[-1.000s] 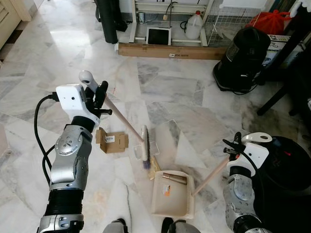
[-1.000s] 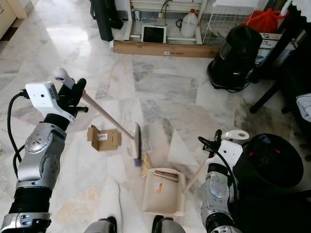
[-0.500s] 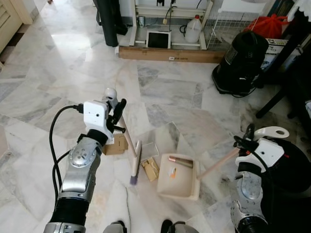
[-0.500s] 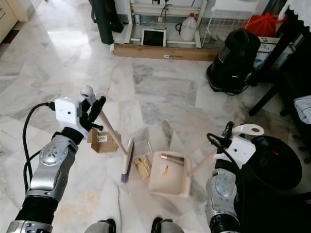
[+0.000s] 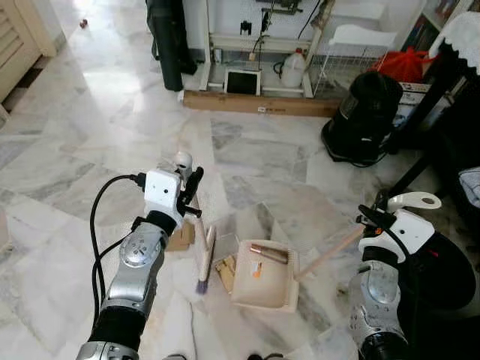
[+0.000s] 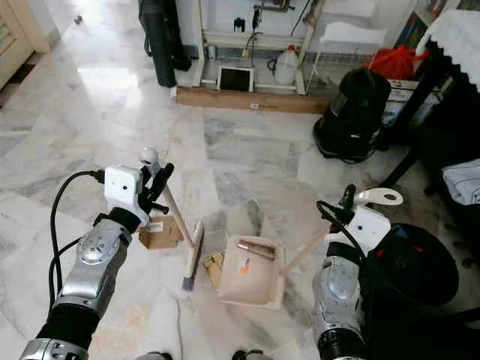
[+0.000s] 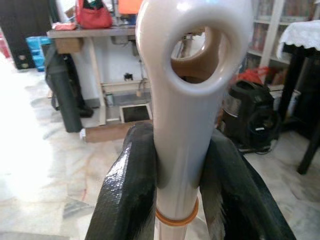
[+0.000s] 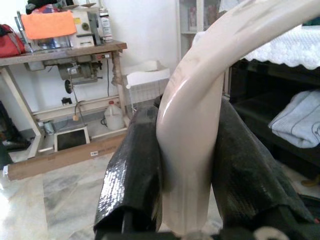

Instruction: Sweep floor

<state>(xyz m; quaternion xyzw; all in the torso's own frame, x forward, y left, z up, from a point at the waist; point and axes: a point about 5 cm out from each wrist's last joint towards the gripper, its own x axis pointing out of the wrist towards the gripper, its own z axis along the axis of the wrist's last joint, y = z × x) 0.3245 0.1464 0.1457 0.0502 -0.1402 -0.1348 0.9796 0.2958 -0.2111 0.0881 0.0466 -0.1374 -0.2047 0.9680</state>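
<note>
Your left gripper (image 5: pixel 187 187) is clamped on the broom handle (image 7: pixel 186 125); broom head (image 5: pixel 204 251) sits on the floor just beside the dustpan (image 5: pixel 264 281). Right gripper (image 5: pixel 375 217) is closed round the dustpan handle (image 8: pixel 187 135).

Risks, imo: the brown tube (image 5: pixel 268 253) lies near the pan's edge, so tilt the pan and it rolls out. The small debris (image 5: pixel 225 268) sits just in front of the pan's mouth, so a push w/ the broom may slide it in.

The cardboard piece (image 5: pixel 180 236) is left of the broom. The black vacuum (image 5: pixel 367 116) and black bin (image 6: pixel 412 266) crowd your right side; a long cardboard box (image 5: pixel 259 103) is well ahead.
</note>
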